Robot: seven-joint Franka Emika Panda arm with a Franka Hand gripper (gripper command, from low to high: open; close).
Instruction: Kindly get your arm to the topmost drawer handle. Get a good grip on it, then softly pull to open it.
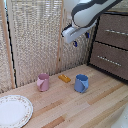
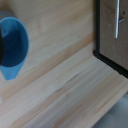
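Hanging over the far right of the wooden table (image 1: 75,107) in the exterior view, the arm (image 1: 87,12) was glossy white with rounded segments, cut off by the top edge. Its gripper (image 1: 81,39) showed small blue-tipped fingers (image 1: 75,43) pointing down, well clear of everything; they stood apart. The drawer handle (image 1: 116,32) was a slim silver bar, horizontal on the upper dark brown drawer front (image 1: 112,30) at the exterior view's right, apart from the gripper. A second handle (image 1: 108,59) sat on the drawer below. On the table stood a pink cup (image 1: 43,82), a blue cup (image 1: 81,83) and a small orange block (image 1: 64,78), with a patterned plate (image 1: 13,111) at the near left. Open air lay between gripper and cabinet.

In the wrist view, a silver handle (image 2: 118,19) appeared on the brown front (image 2: 111,30), cut by the frame edge; which drawer could not be told. The blue cup (image 2: 12,47) was blurred and partly cropped. No fingers showed.
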